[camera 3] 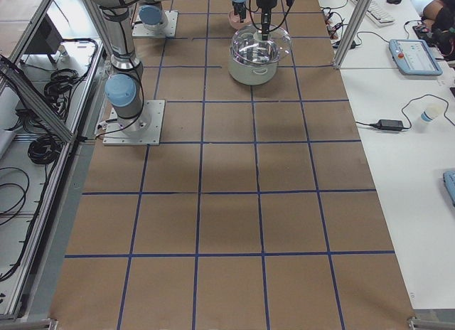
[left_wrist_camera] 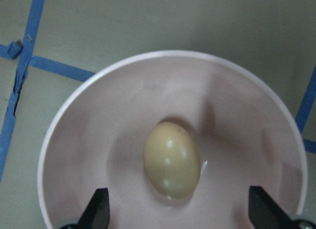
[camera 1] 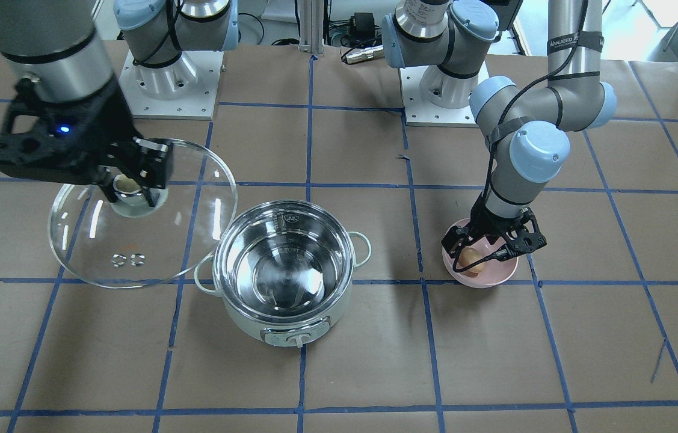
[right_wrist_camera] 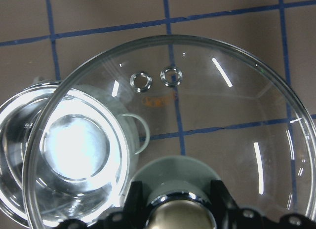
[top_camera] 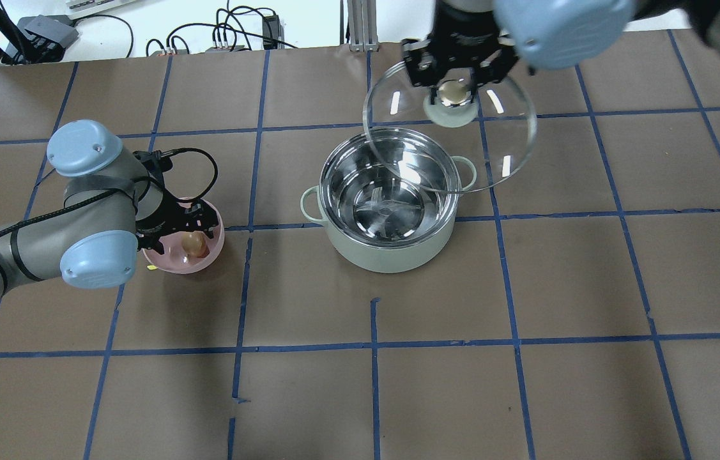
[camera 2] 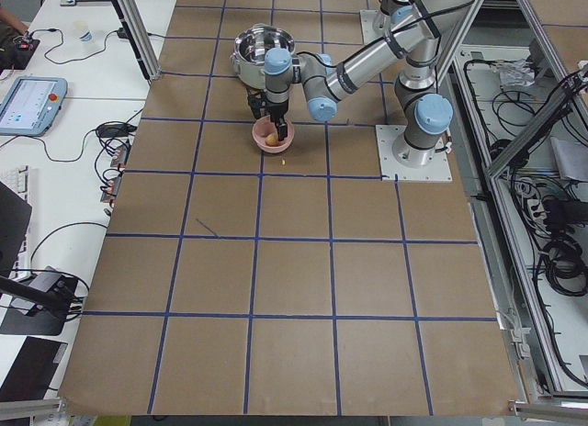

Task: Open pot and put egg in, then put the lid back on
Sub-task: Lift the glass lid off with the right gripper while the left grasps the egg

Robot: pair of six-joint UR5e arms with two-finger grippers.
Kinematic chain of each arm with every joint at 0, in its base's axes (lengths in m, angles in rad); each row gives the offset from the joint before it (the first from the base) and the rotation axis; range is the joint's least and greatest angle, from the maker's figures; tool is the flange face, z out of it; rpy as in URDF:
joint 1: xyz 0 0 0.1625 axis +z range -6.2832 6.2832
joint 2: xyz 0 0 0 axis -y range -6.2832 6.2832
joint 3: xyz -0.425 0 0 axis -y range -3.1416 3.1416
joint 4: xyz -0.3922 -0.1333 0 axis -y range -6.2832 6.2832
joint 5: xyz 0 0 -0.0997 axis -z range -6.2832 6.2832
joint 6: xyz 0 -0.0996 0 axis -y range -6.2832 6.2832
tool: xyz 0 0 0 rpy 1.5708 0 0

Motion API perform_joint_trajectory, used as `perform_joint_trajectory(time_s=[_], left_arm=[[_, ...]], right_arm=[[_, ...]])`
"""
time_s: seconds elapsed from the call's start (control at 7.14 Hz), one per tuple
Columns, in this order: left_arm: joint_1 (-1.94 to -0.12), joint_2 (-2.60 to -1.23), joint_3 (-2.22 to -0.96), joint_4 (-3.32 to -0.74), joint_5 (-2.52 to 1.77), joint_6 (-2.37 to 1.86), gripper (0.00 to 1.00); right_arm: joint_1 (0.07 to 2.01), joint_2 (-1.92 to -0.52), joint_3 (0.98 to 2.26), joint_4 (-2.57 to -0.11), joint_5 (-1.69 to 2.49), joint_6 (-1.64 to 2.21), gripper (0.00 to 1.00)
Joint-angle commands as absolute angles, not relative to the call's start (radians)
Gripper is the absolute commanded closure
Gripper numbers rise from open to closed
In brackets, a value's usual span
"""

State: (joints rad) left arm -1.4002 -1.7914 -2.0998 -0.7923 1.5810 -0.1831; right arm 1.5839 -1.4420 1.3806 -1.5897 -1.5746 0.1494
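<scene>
The mint-green pot (camera 1: 286, 273) (top_camera: 387, 211) stands open at the table's middle, its steel inside bare. My right gripper (camera 1: 133, 180) (top_camera: 453, 86) is shut on the knob of the glass lid (camera 1: 152, 234) (top_camera: 500, 147) (right_wrist_camera: 207, 140) and holds it in the air beside the pot. The brown egg (left_wrist_camera: 172, 160) (top_camera: 193, 243) (camera 1: 470, 257) lies in the pink bowl (left_wrist_camera: 89, 155) (top_camera: 171, 263) (camera 1: 483, 278). My left gripper (left_wrist_camera: 177, 216) (top_camera: 192, 237) is open, its fingers (left_wrist_camera: 98, 209) lowered into the bowl on either side of the egg, not touching it.
The brown paper table top is marked by a blue tape grid (camera 1: 423, 282). The two arm bases (camera 1: 167, 78) stand at the robot's edge. Cables and devices lie beyond the far edge (top_camera: 225, 38).
</scene>
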Motion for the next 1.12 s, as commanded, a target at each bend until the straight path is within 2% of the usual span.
perform_joint_trajectory(time_s=[0.0,0.98], left_arm=[[-1.404,-1.798,-2.095,-0.790,1.605,-0.205,0.02],[-1.404,-1.807,-2.095,-0.764,1.648,-0.258,0.02]], right_arm=[[1.534,-1.512,1.468,-1.586,-1.574,0.123,0.87],[1.537,-1.522,1.479,-1.583,-1.572,0.120,0.87]])
